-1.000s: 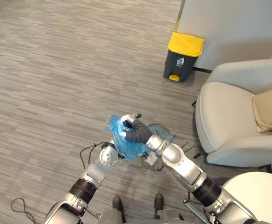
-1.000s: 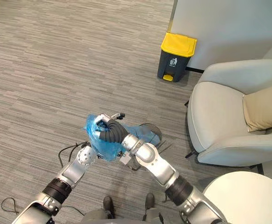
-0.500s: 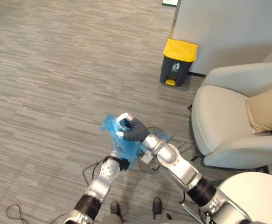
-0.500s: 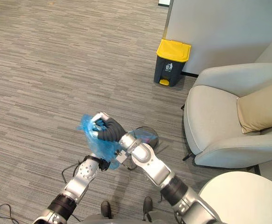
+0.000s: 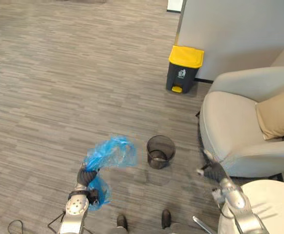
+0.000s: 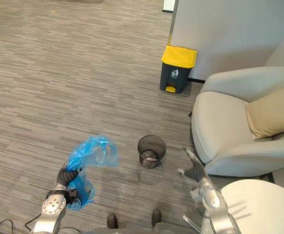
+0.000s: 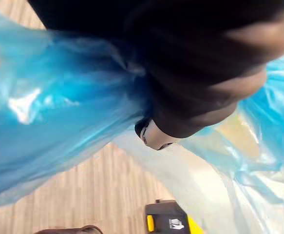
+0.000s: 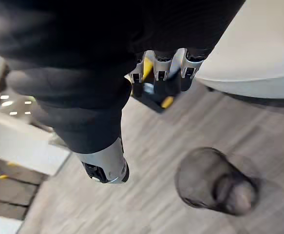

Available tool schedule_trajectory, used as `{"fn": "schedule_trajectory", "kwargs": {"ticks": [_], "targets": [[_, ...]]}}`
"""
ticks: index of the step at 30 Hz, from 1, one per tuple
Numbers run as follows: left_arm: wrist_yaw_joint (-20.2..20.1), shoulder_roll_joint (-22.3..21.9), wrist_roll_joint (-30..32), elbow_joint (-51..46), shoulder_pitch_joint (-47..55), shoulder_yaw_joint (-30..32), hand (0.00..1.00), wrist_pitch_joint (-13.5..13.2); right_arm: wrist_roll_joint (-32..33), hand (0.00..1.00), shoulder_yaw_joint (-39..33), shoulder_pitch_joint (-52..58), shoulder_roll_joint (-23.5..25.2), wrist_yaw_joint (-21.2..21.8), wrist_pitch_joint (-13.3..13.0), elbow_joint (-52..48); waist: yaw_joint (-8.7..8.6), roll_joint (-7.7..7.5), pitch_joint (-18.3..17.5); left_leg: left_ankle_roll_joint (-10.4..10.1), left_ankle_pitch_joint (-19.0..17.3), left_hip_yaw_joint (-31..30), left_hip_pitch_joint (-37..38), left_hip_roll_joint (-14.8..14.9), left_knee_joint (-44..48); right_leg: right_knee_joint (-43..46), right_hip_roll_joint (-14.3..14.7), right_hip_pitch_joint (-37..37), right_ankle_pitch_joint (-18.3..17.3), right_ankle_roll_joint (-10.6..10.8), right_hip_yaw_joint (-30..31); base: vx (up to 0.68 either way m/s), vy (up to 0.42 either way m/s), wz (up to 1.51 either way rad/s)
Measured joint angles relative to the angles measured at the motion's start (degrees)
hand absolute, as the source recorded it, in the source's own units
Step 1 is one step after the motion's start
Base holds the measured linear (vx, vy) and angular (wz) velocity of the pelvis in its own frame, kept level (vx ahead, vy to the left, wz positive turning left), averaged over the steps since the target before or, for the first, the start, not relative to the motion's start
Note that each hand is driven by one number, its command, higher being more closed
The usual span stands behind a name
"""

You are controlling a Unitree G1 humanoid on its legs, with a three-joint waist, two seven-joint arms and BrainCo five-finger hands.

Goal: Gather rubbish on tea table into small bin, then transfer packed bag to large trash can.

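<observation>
The left hand (image 5: 85,176) is clenched on the blue bag (image 5: 111,153), near the small mesh bin (image 5: 160,151) on the floor — the right hand (image 5: 213,170), by the armchair (image 5: 239,131), hangs slack and empty.

The small bin (image 5: 160,151) stands on the floor (image 5: 59,87), with the bag (image 5: 110,153) left of it, held up in the left hand (image 5: 85,176). The large trash can (image 5: 184,68) stands well behind, against the wall (image 5: 239,29). The armchair (image 5: 239,141) is to the right, with a cushion (image 5: 278,113) on it.
</observation>
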Motion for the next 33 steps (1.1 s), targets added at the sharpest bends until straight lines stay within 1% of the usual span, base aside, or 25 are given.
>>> {"fn": "schedule_trajectory", "kwargs": {"ticks": [2,5,9,10,12,13,14,15,16,17,18,19,20,21,22,23,24,25,26,28,29,30,31,32,33], "targets": [[-0.81,0.03,0.01,2.01,0.82,0.91,1.00,0.00,0.20,0.00,-0.33,0.33,0.09,0.72,0.20,4.79,-0.08,0.37,-0.12,0.01,-0.01,-0.26,-0.13,-0.15,0.02,0.02,-0.26,0.01,-0.15,0.11,-0.26,0.01,0.023,0.13],[-1.40,-0.05,0.03,6.44,1.20,2.58,1.00,0.53,-0.49,0.00,-3.48,0.51,2.85,0.54,1.49,12.49,-1.13,0.68,0.18,0.20,-0.14,-3.57,-3.25,-0.80,2.45,0.51,-1.23,-0.41,-0.53,0.64,-3.48,0.00,0.025,0.51],[-1.99,-0.63,0.02,6.91,1.11,2.68,1.00,1.52,-0.27,0.00,-5.30,-0.02,5.77,-2.20,1.74,15.05,-0.66,1.25,3.14,0.77,-2.86,-7.63,-10.98,-0.81,11.94,3.32,-2.24,-1.78,-1.33,0.41,-9.16,-0.06,0.037,0.70],[-2.01,-1.07,0.02,6.60,1.22,2.68,1.00,1.77,0.07,0.00,-5.71,0.07,6.68,-3.18,1.82,15.00,-0.10,1.61,3.67,2.33,-5.22,-6.76,-12.92,-0.19,13.27,4.43,-2.46,-2.05,-2.02,0.32,-11.54,-0.11,0.037,0.81],[-2.03,-1.71,0.02,6.08,1.15,2.72,1.00,2.09,0.30,0.00,-7.10,0.41,7.95,-4.24,2.10,15.00,0.31,1.46,3.81,3.89,-6.28,-1.76,-13.78,0.87,12.94,4.67,-3.69,-2.07,-2.72,0.58,-14.61,-0.03,0.071,0.98],[-2.06,-2.60,0.02,4.95,0.94,2.73,1.00,2.12,0.45,0.00,-8.75,0.67,8.47,-4.86,2.35,14.77,0.44,1.35,4.64,5.77,-7.50,7.25,-14.88,4.05,17.70,4.90,-5.18,-1.87,-3.36,0.54,-17.57,0.03,0.145,1.01],[-2.06,-2.69,0.02,4.82,0.98,2.73,1.00,2.12,0.45,0.00,-8.86,0.67,8.47,-5.05,2.42,14.75,0.51,1.66,4.64,5.97,-7.66,8.31,-14.95,4.53,18.10,5.05,-5.11,-1.84,-3.51,0.69,-17.86,0.04,0.179,1.26],[-2.05,-2.68,0.02,4.66,1.15,2.82,1.00,2.18,0.47,0.00,-8.98,0.22,8.76,-5.99,2.96,14.70,0.61,2.14,5.67,5.84,-7.59,11.99,-15.26,6.29,19.72,7.48,-5.79,-1.06,-5.21,1.76,-20.68,0.03,0.078,0.80],[-2.02,-2.69,0.01,4.70,1.18,2.84,1.00,2.29,0.47,0.00,-8.94,0.23,8.90,-6.08,3.03,14.70,0.70,1.92,5.82,5.90,-7.68,11.63,-15.31,6.08,20.17,8.39,-6.40,-0.86,-5.74,2.03,-21.22,0.05,0.095,0.94],[-2.02,-2.70,0.04,4.74,1.56,2.88,1.00,2.42,0.41,0.00,-8.99,0.23,9.48,-6.50,3.23,14.46,1.59,1.42,6.11,5.62,-8.99,10.68,-15.34,5.57,22.09,10.21,-7.63,-0.25,-7.19,2.89,-21.96,0.07,0.128,0.48],[-2.01,-2.69,0.13,4.68,2.11,2.86,1.00,2.50,0.27,0.00,-8.96,0.12,10.15,-6.62,3.55,14.44,2.27,0.67,6.38,6.14,-11.15,10.42,-15.36,4.88,24.20,12.87,-9.17,0.02,-9.44,4.20,-22.15,0.09,0.155,0.44],[-2.01,-2.61,0.14,4.56,2.43,2.83,1.00,2.50,0.24,0.00,-8.98,-0.02,10.56,-6.63,3.64,14.37,2.18,0.30,6.54,6.23,-12.35,10.48,-15.63,4.55,25.18,14.42,-9.97,-0.02,-10.63,4.44,-22.22,0.10,0.175,0.52],[-2.00,-2.25,0.13,4.46,2.74,2.31,1.00,2.63,0.25,0.00,-8.97,0.21,11.56,-6.71,3.76,13.78,1.96,-0.49,7.11,6.58,-15.27,10.47,-15.41,3.82,27.38,18.66,-12.18,-0.12,-13.28,3.53,-22.09,0.17,0.162,0.56],[-1.93,-2.14,0.11,4.18,2.79,1.61,1.00,2.85,0.28,0.00,-8.87,0.70,12.32,-6.74,3.83,12.81,1.99,-0.77,7.89,6.97,-18.01,9.77,-14.99,3.57,29.89,26.25,-13.57,-2.14,-14.99,-1.12,-19.32,0.15,0.129,0.46],[-1.86,-2.16,0.11,3.84,3.02,1.37,1.00,2.94,0.28,0.00,-8.64,0.66,12.52,-6.73,3.84,12.39,2.08,-0.58,8.25,7.43,-18.55,9.32,-14.99,3.53,30.86,31.48,-14.02,-4.56,-14.34,-2.25,-16.31,0.17,0.161,0.24],[-1.75,-1.66,0.10,3.45,3.33,1.00,1.00,3.33,0.33,0.00,-8.17,0.62,13.47,-6.75,3.83,12.35,1.75,-0.47,8.58,7.83,-18.82,8.23,-14.41,3.34,31.43,40.51,-13.47,-9.70,-15.05,-1.59,-9.67,0.11,0.106,0.13],[-1.54,-1.23,0.07,3.05,3.32,0.36,1.00,3.50,0.44,0.00,-8.18,0.73,14.36,-6.77,3.95,12.36,1.54,-0.25,9.31,7.71,-19.75,8.08,-13.32,3.23,30.96,43.57,-12.45,-11.77,-16.55,0.23,-7.64,0.20,0.112,0.12],[-1.00,-0.91,0.04,2.44,3.33,0.21,1.00,3.55,0.66,0.00,-8.14,0.56,15.19,-6.78,3.99,12.35,1.30,-0.78,9.82,7.67,-19.89,8.06,-11.57,3.10,29.80,44.45,-11.16,-13.99,-17.81,0.82,-7.73,0.18,0.019,0.03],[-0.69,-0.89,0.01,2.33,3.30,0.20,1.00,3.55,0.73,0.00,-8.04,0.44,15.41,-6.80,3.99,12.35,1.25,-0.99,9.82,7.44,-20.03,8.10,-10.96,2.98,29.17,43.75,-10.47,-15.21,-17.97,0.74,-7.98,0.29,0.015,-0.04],[-0.55,-0.80,0.03,2.46,2.06,-0.27,1.00,3.55,0.72,0.00,-7.29,-1.06,15.24,-7.58,3.88,13.05,0.04,-1.50,9.99,6.88,-20.31,8.03,-9.02,1.47,25.62,35.44,-8.89,-19.67,-17.15,0.99,-11.85,0.34,0.001,0.03],[-0.57,-0.87,0.03,2.62,1.43,-0.26,1.00,3.55,0.71,0.00,-7.25,-1.49,15.03,-7.87,3.74,14.29,-0.32,-1.46,10.20,6.69,-20.20,7.94,-8.51,1.19,24.78,31.58,-8.37,-20.32,-15.98,1.12,-13.10,0.26,-0.011,0.13],[-0.58,-1.11,0.05,3.22,0.16,-0.27,1.00,3.51,0.71,0.00,-7.25,-2.77,14.65,-7.86,3.93,16.59,-0.90,-1.94,10.45,5.56,-19.54,7.83,-7.23,0.80,23.50,24.60,-7.57,-20.32,-13.28,1.04,-15.15,0.37,-0.025,0.27],[-0.62,-1.11,0.06,4.37,-1.11,-0.30,1.00,3.52,0.66,0.00,-7.29,-3.06,14.54,-7.99,4.23,18.56,-1.28,-1.73,10.58,4.00,-19.25,7.64,-5.12,-0.80,21.72,17.79,-7.46,-20.66,-9.65,0.10,-15.79,0.41,-0.046,0.36],[-0.61,-1.25,0.06,4.82,-1.44,-0.28,1.00,3.53,0.66,0.00,-7.27,-2.64,14.44,-8.05,4.26,18.72,-1.46,-2.32,10.19,3.53,-19.53,7.44,-4.17,-1.08,21.75,17.99,-7.50,-21.07,-8.04,-0.98,-14.93,0.44,-0.076,0.48],[-0.59,-1.43,0.09,4.85,-1.53,-0.48,1.00,3.51,0.66,0.00,-7.24,-2.18,14.32,-7.95,4.33,19.10,-2.24,-1.92,10.08,1.74,-20.82,6.48,-3.09,-1.06,22.26,20.50,-7.44,-21.18,-6.30,-3.01,-13.93,0.55,-0.161,0.42]]}}
